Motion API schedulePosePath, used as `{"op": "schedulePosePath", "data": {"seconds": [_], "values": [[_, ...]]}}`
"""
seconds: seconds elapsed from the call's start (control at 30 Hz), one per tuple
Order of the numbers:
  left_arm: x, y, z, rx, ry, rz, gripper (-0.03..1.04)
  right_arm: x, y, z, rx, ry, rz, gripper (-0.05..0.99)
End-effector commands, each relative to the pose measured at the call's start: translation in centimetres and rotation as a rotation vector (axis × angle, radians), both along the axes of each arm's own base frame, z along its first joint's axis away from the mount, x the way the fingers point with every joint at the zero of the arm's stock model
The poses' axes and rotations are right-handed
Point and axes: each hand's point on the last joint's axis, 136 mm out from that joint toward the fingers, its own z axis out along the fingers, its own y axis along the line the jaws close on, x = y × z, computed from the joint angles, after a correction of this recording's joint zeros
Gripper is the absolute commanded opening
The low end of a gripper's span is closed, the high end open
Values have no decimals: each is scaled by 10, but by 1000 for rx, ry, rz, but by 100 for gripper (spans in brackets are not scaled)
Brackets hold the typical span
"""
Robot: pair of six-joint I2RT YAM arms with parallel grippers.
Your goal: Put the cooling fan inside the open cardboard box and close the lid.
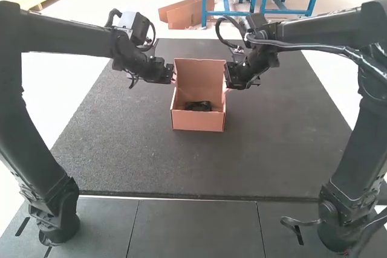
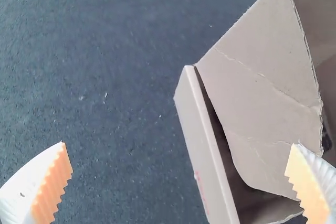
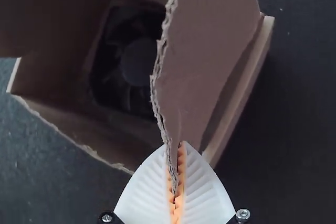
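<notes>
The box stands open near the middle of the dark mat that covers the surface. Its lid is upright along the far edge. The fan lies flat on the bottom of the box, dark against the brown cardboard.

The left end effector hangs just beside the upper left corner of the box, at about the height of the lid. Its fingers are spread wide, and the orange pads grip nothing. In the left wrist view the left flap stands up from the side wall and lies between the two fingers; whether either pad touches it cannot be told.

The right end effector is at the right side of the box. Its white ribbed fingers are closed together on the torn edge of the right flap, which stands upright, leaning slightly over the opening. In the right wrist view the fan sits below this flap, inside the box.
</notes>
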Motion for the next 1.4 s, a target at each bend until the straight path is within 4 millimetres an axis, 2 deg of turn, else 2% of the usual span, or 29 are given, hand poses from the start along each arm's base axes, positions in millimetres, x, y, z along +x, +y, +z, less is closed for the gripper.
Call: {"op": "schedulePosePath", "data": {"seconds": [0.0,0.43,0.6,0.63,0.67,0.83,0.9,1.13,1.23,1.37], "values": [[-6,-5,12,-17,-26,-23,97,-13,4,11,8,-18,50,-1],[-21,-2,2,-16,-3,-31,97,-27,0,-11,-64,-9,93,-1],[-24,0,-2,-11,4,-31,97,-25,-1,-13,-80,-26,88,0],[-25,0,-1,-11,2,-32,97,-22,-1,-11,-81,-36,79,6],[-26,1,0,-11,2,-32,97,-18,-1,-8,-75,-47,65,17],[-32,6,2,-11,8,-21,97,1,1,19,-36,-97,22,77],[-34,8,3,-9,1,-15,97,5,1,28,-29,-107,18,91],[-22,41,7,66,-59,111,97,9,-1,64,14,-174,10,91],[-10,62,18,101,-108,192,97,7,-11,80,32,-206,-7,91],[6,75,37,115,-178,251,97,-1,-28,92,40,-237,-23,91]]}}
